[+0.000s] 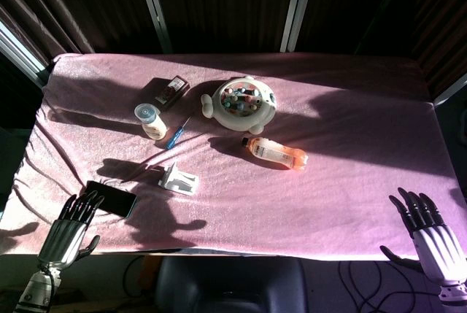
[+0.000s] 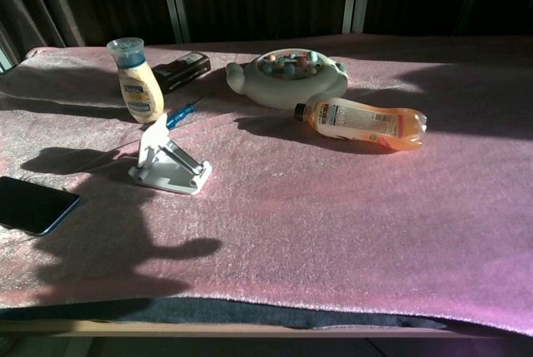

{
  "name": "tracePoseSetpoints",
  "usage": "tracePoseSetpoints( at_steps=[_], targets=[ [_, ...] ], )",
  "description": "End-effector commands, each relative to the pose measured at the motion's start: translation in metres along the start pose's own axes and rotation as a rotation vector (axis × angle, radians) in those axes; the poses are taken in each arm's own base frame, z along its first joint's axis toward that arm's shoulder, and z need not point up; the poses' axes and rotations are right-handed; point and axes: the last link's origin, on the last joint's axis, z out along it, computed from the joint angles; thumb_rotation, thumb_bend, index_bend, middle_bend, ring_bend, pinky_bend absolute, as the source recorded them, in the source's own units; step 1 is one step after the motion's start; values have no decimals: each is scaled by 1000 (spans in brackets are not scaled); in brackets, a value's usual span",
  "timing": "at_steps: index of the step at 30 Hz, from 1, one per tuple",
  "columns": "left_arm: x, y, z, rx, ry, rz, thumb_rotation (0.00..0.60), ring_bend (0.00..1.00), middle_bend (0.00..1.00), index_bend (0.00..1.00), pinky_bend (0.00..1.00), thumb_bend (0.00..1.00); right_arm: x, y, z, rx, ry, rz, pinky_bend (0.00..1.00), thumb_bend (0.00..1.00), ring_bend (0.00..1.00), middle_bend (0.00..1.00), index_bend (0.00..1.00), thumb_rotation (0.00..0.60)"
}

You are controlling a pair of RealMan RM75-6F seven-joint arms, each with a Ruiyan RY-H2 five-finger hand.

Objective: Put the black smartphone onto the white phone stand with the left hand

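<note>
The black smartphone (image 1: pixel 111 198) lies flat on the pink cloth near the front left edge; the chest view shows the smartphone (image 2: pixel 33 205) at its far left. The white phone stand (image 1: pixel 178 179) sits a little to its right, unoccupied, and appears in the chest view as the stand (image 2: pixel 169 165). My left hand (image 1: pixel 69 230) hovers just in front of the phone's near end, fingers stretched toward it, holding nothing. My right hand (image 1: pixel 430 233) is at the front right corner, fingers spread and empty. Neither hand shows in the chest view.
Behind the stand are a small sauce bottle (image 1: pixel 151 121), a blue screwdriver (image 1: pixel 177 133), a dark box (image 1: pixel 167 92), a white whale-shaped bowl (image 1: pixel 241 103) of small items, and an orange drink bottle (image 1: pixel 275 153) lying on its side. Strong shadows cross the cloth.
</note>
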Motion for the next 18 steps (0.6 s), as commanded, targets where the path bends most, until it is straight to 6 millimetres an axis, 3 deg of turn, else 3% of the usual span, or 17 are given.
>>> tracePoseSetpoints(
  at_steps=[1, 5, 9, 18],
  targets=[
    [-1, 3, 2, -21, -14, -7, 600, 0, 0, 0, 0, 326, 0, 0, 1, 4, -5, 3, 0, 319, 0, 0, 0, 600],
    [-2, 10, 17, -72, -51, 26, 600, 0, 0, 0, 0, 325, -1, -1, 2, 10, -13, 2, 0, 318, 0, 0, 0, 600],
    [-1, 19, 45, -125, -120, 80, 600, 0, 25, 53, 0, 329, 0, -1, 2, 13, -10, 8, 0, 318, 0, 0, 0, 600],
    [0, 17, 98, -140, -262, 248, 600, 0, 48, 74, 0, 331, -3, -2, 2, 24, -33, -4, 0, 318, 0, 0, 0, 600]
  ],
)
